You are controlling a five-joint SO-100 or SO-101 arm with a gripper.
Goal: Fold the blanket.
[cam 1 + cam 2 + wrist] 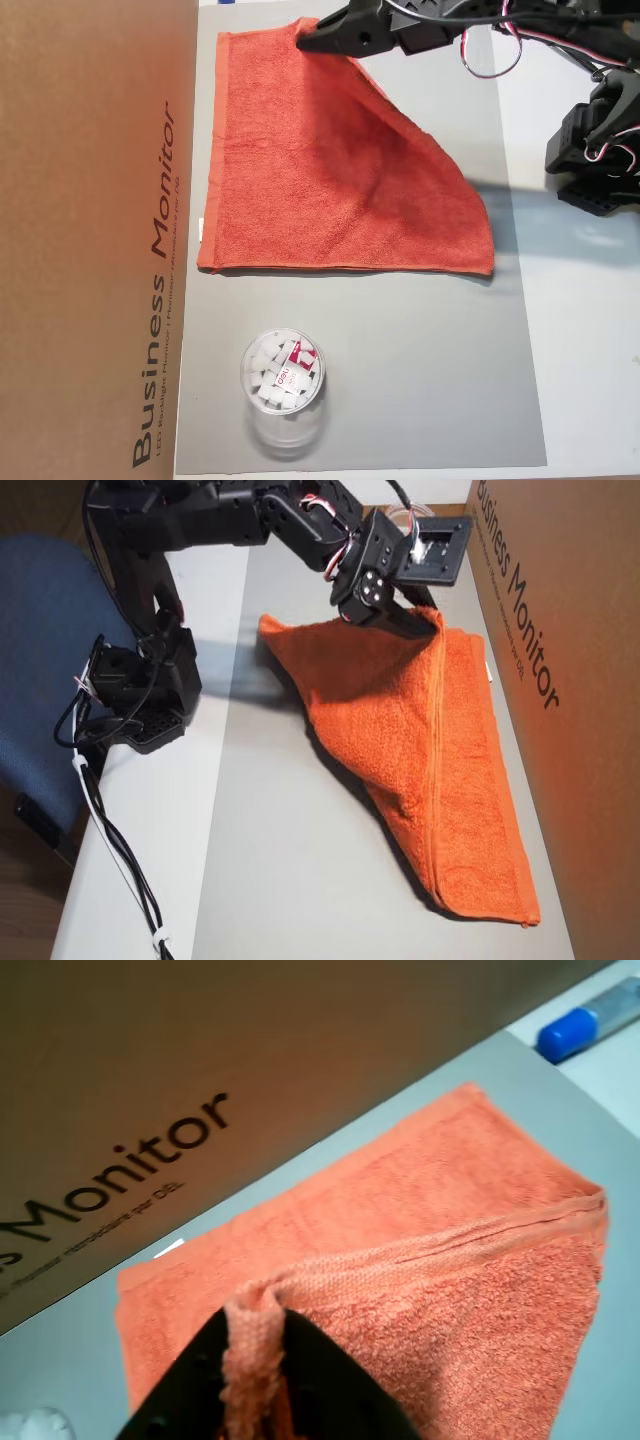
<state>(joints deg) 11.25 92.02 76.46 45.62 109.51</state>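
Soft, limp, light orange-red terry-cloth blanket [330, 180] draped over the grey surface [420, 370] along its cardboard-box edge, one hemmed corner pinched in the closed black tool [252, 1345]; best held by such hem corners. Nearer the opposite end, a clear plastic cup [283, 385] holding small white pieces.
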